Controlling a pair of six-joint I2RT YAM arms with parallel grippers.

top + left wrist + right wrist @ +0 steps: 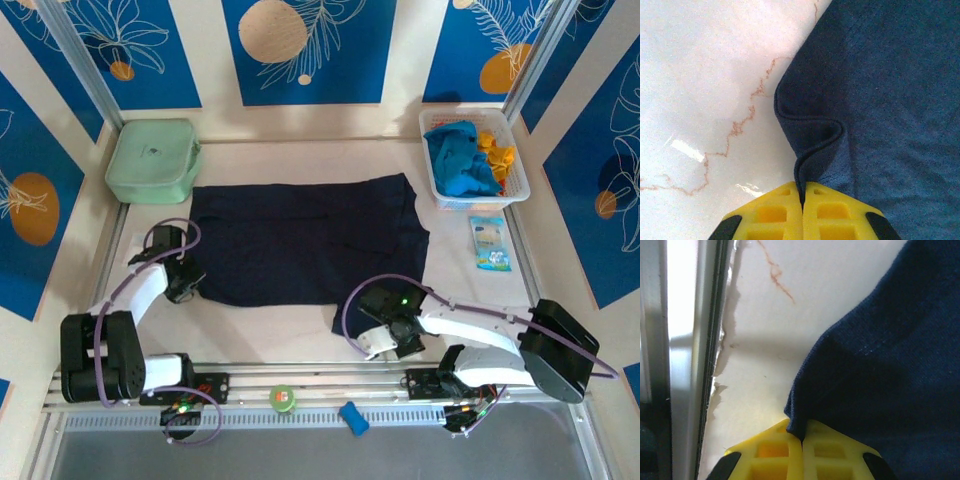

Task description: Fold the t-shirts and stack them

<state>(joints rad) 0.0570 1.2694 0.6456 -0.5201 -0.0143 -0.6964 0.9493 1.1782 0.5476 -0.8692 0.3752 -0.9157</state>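
Navy t-shirt (pixel 300 240) pinched at both near corners.
Left fingers (pixel 809 196) and right fingers (pixel 812 437) are clamped on its edge; soft, light cloth sags, so corner holds suit folding.

box (pixel 152 160): pale green, closed, far left corner of bench (pixel 290 345) | basket (pixel 478 203): white mesh, far right corner | packet (pixel 489 243): blue-and-white, flat, just in front of basket | roll (pixel 284 399): green, on front rail (pixel 330 385) | blue item (pixel 353 417): small, near roll | bench: white, brown-veined
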